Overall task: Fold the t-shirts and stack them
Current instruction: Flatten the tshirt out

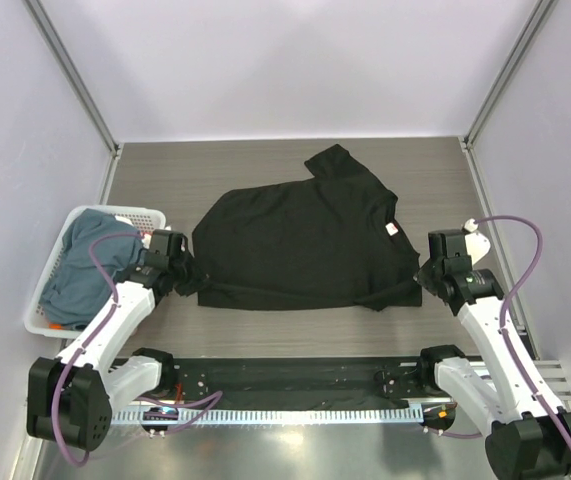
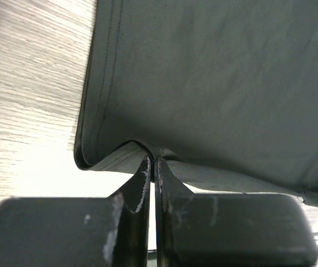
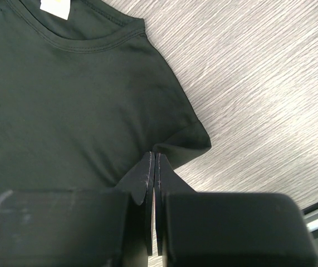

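Closest to the lenses, the left fingers (image 2: 147, 167) are pressed together with a tented bit of hem between their tips, so they appear to pinch the black shirt (image 1: 300, 240) at its near hem corner. The right fingers (image 3: 150, 164) are likewise closed tight, their tips meeting the cloth where the near sleeve (image 3: 186, 136) joins the body, and seem to hold it there. From above, the black shirt lies spread flat in the middle of the surface (image 1: 215, 165), collar and white label (image 1: 393, 228) to the right, hem to the left, and the far sleeve pointing away from the arms. Off to the left, well apart from this work, a grey shirt (image 1: 80, 265) is heaped in the basket (image 1: 115, 210), not yet folded. The step in hand looks like the first fold of the black shirt, with both near corners taken and the near edge lifted only a little. The next move probably calls for both arms to rise together and carry the near edge over toward the far one. They would need to stay level and evenly spaced so that the cloth stays taut and the crease runs straight. If one pinch holds only a single layer or slips, the fold could land skewed.
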Robot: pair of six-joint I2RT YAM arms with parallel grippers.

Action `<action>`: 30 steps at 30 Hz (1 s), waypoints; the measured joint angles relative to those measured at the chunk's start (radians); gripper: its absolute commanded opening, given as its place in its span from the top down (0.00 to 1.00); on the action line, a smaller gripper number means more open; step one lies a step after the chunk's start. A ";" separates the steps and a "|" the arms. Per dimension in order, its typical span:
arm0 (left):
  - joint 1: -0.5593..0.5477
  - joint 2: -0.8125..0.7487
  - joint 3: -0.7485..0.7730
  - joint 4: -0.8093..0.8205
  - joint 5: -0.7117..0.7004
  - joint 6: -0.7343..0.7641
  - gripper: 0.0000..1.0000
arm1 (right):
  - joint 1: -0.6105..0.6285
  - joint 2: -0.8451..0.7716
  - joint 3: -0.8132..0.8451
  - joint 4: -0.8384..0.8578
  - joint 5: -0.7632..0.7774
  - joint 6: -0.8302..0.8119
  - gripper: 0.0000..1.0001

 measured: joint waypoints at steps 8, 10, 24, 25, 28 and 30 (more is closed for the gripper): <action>0.000 -0.009 0.013 -0.040 -0.027 -0.010 1.00 | 0.000 0.009 0.047 -0.010 0.005 -0.004 0.99; 0.000 -0.008 0.067 -0.093 -0.062 -0.005 1.00 | 0.000 0.029 0.111 -0.024 0.013 -0.014 0.99; 0.000 -0.004 0.983 -0.320 -0.192 0.077 1.00 | 0.000 0.110 0.901 -0.072 0.034 -0.160 0.99; 0.000 -0.038 1.010 -0.332 -0.187 0.076 1.00 | 0.000 0.090 0.937 -0.084 0.030 -0.165 0.99; 0.000 -0.136 1.026 -0.362 -0.159 0.061 1.00 | 0.000 -0.002 1.019 -0.111 0.007 -0.167 0.99; 0.000 -0.193 1.042 -0.400 -0.133 0.043 1.00 | 0.000 -0.056 1.054 -0.130 -0.005 -0.165 0.99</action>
